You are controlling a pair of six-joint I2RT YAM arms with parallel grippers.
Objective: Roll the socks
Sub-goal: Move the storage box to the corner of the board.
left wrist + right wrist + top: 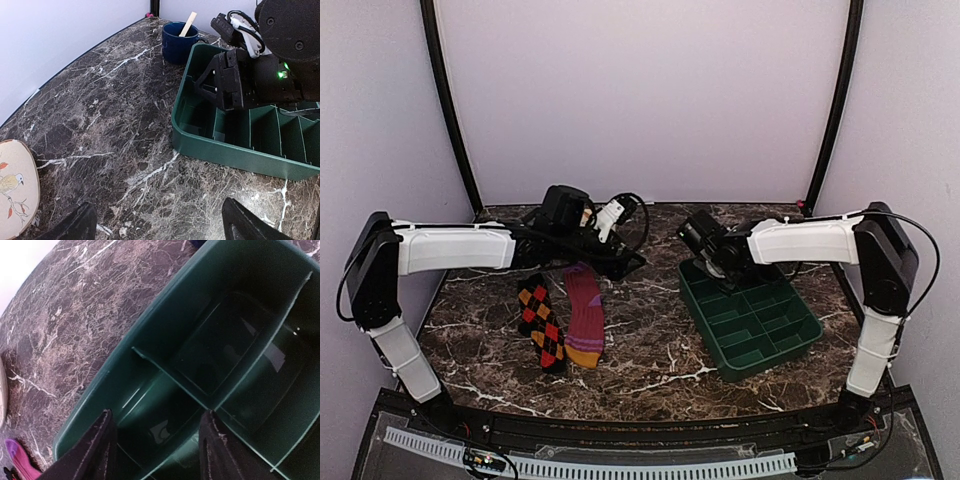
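Observation:
Two socks lie flat side by side on the marble table, left of centre: a black argyle sock (pixel 540 322) with red and yellow diamonds, and a magenta sock (pixel 585 315) with purple stripes and an orange toe. My left gripper (pixel 628 262) is open and empty just beyond the socks' far ends; in the left wrist view (pixel 160 230) its fingers straddle bare marble. My right gripper (pixel 705 243) is open and empty over the far left corner of the green tray; in the right wrist view (pixel 157 450) it hangs above a compartment. A bit of the magenta sock (pixel 17 459) shows there.
A green divided tray (pixel 798 340) stands right of centre and also shows in the left wrist view (pixel 225 150) and the right wrist view (pixel 100 380). A blue mug (pixel 177 42) with a wooden stick stands behind it. A cream round piece with a bird (pixel 15 187) lies at the left.

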